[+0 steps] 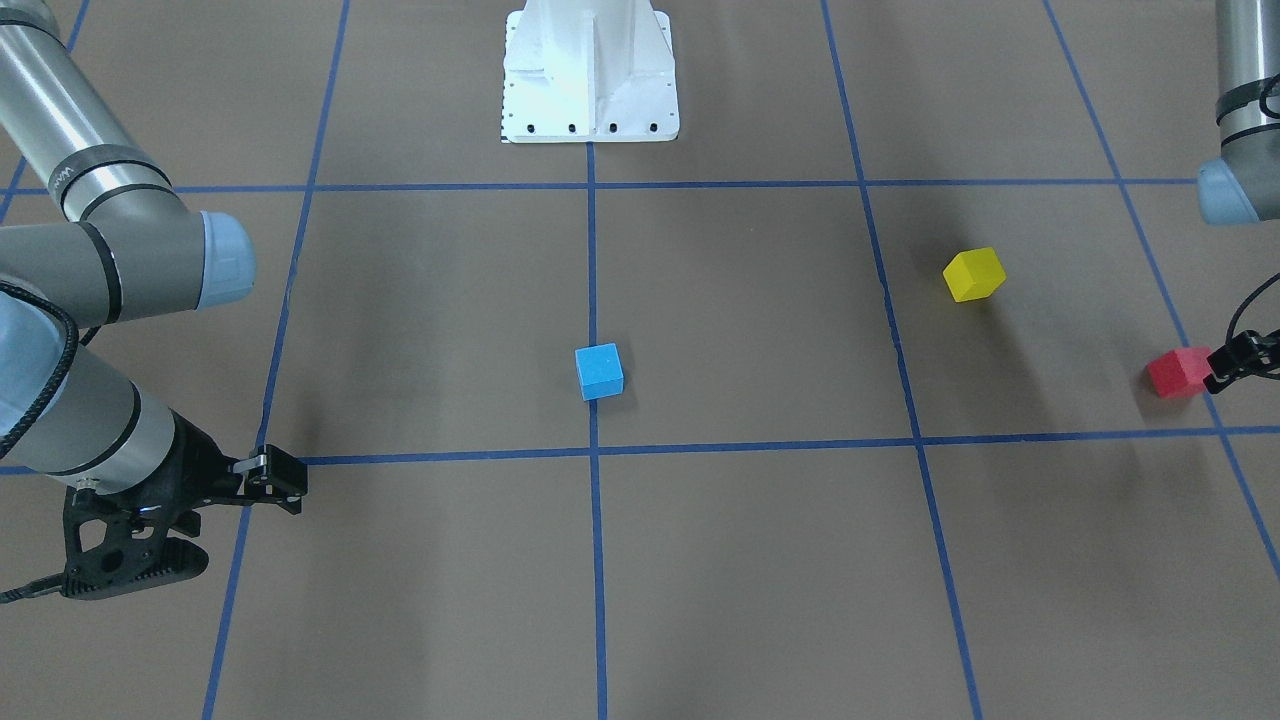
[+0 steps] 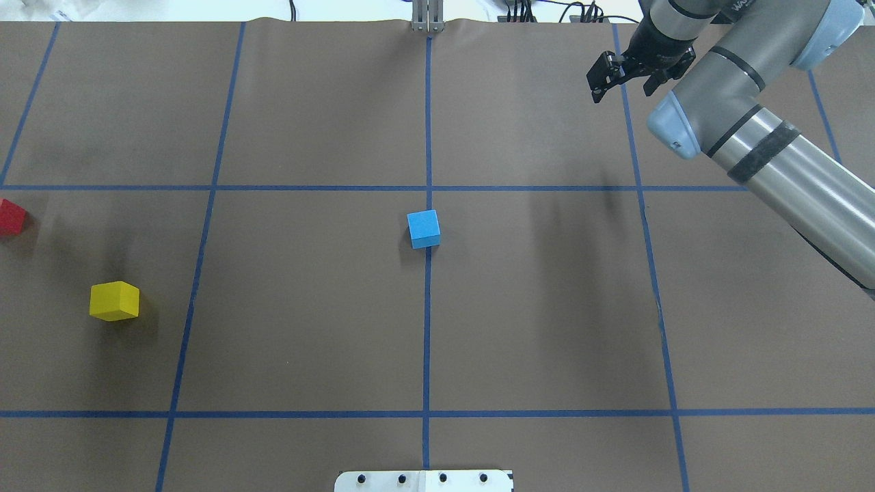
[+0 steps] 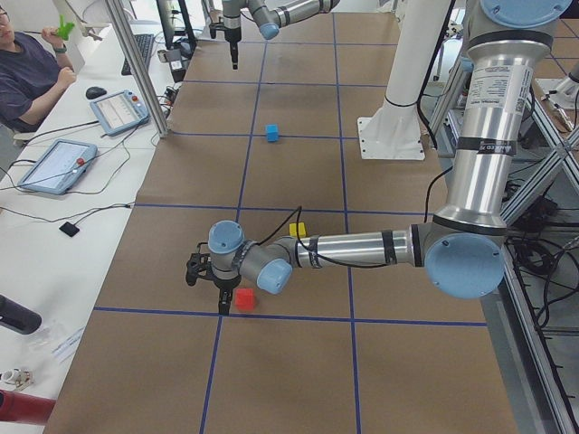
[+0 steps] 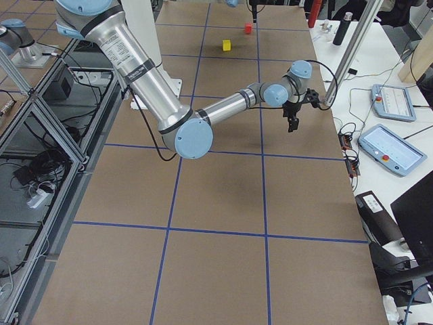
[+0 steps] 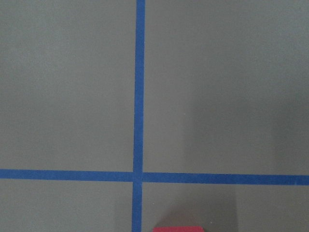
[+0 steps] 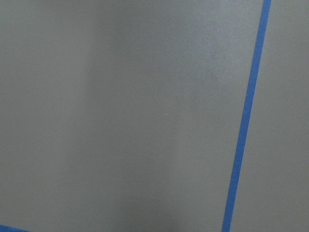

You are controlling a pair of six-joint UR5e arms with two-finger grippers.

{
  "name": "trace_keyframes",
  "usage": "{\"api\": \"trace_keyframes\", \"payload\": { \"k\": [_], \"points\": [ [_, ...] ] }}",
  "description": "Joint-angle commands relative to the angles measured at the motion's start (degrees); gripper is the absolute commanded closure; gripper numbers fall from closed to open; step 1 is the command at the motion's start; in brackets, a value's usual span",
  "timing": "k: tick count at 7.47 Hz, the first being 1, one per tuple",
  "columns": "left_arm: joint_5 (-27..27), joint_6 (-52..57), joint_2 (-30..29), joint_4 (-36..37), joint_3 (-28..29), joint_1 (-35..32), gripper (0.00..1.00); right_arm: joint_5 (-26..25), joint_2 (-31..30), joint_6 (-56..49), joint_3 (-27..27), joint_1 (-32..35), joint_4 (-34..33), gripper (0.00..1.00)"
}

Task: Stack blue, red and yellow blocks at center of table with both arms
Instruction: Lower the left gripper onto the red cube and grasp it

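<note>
The blue block (image 1: 599, 371) sits at the table's centre, on the middle tape line, also in the overhead view (image 2: 424, 229). The yellow block (image 2: 114, 301) and the red block (image 2: 11, 216) lie far out on my left side. My left gripper (image 1: 1235, 362) hangs low right beside the red block (image 1: 1178, 373); it is cut off by the view's edge, so I cannot tell if it is open. Only the red block's top edge (image 5: 178, 228) shows in the left wrist view. My right gripper (image 2: 623, 80) is open and empty over the far right of the table.
The white robot base (image 1: 590, 75) stands at the table's near-robot edge. Blue tape lines (image 2: 428, 328) divide the brown table cover. An operator (image 3: 27, 68) with tablets sits at a side desk beyond the table's far edge.
</note>
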Motion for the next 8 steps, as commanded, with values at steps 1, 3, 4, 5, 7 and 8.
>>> {"api": "trace_keyframes", "payload": {
  "k": [1, 3, 4, 5, 7, 8],
  "points": [
    [0.7, -5.8, 0.1, -5.8, 1.7, 2.9, 0.0, 0.0, -0.1, 0.1, 0.0, 0.0, 0.0, 0.0],
    [0.7, -5.8, 0.7, -5.9, 1.8, 3.5, 0.0, 0.0, -0.3, 0.1, 0.0, 0.0, 0.0, 0.0],
    [0.7, -5.8, 1.2, -5.9, 1.8, 4.0, 0.0, 0.0, -0.4, 0.1, 0.0, 0.0, 0.0, 0.0],
    [0.7, -5.8, 1.3, -5.9, 1.8, 4.7, 0.0, 0.0, -0.4, 0.1, -0.1, 0.0, 0.0, 0.0],
    [0.7, -5.8, 2.8, -7.1, 1.8, 5.7, 0.0, 0.0, -0.4, 0.1, 0.0, 0.0, 0.0, 0.0],
    [0.7, -5.8, 3.5, -7.4, 1.8, 5.9, 0.0, 0.0, -0.4, 0.1, -0.1, 0.0, 0.0, 0.0]
  ]
}}
